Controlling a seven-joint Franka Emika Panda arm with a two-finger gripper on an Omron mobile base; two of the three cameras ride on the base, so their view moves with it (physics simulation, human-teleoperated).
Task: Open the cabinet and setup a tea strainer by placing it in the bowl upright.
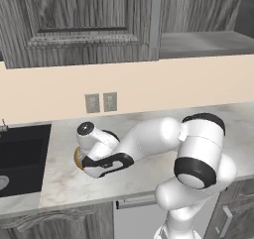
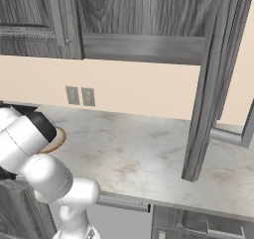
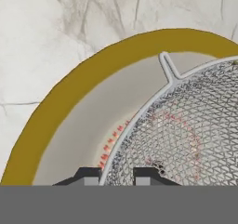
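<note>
Cabinet (image 2: 208, 84) door swung open, the gripper (image 3: 116, 174) clenched on the tea strainer's (image 3: 186, 135) rim, its mesh basket inside the bowl (image 3: 93, 79) toward four o'clock; only release remains, by appearances

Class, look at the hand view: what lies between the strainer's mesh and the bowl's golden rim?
Bare cream inner wall of the bowl, with reddish dots beside the tea strainer.

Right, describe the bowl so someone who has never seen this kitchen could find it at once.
Start at the black sink set in the pale marble counter. Just to its right, under the robot's hand, sits the bowl, shallow and round. Its golden-brown rim, cream inside with reddish dots, and the silver mesh tea strainer lying in it set it apart.
</note>
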